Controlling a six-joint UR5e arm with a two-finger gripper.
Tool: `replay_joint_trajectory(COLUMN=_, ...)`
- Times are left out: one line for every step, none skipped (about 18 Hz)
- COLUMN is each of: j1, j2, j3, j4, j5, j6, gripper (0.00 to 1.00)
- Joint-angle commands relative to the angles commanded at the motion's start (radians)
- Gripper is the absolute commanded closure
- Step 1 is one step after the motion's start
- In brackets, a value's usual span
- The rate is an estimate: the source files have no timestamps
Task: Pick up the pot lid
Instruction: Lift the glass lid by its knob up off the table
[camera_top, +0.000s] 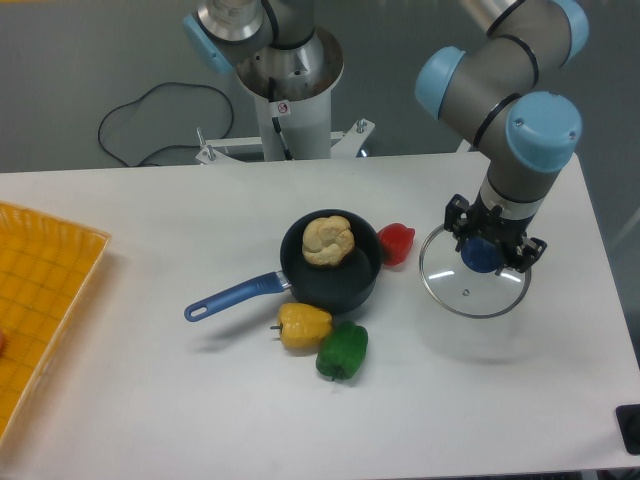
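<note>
Pinching the blue knob (482, 257) with the end effector (493, 246), probably to keep the pot lid (478, 301) balanced beneath.

Saw a pan (338, 288) on the table (150, 420), handle (235, 297) to the left, with a lump of food (328, 241) in it. Found one pepper (303, 326) in front, a second pepper (343, 350) to its right, more food (396, 243) just right of the pan. Saw the lid (468, 294) farther right, a box (48, 300) far left.
</note>
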Motion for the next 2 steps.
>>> replay_joint_trajectory(j1=0.000, j2=0.000, j3=0.000, j4=0.000, j5=0.000, j6=0.002, gripper=0.42)
replay_joint_trajectory(j1=0.000, j2=0.000, j3=0.000, j4=0.002, j5=0.000, j6=0.002, gripper=0.42)
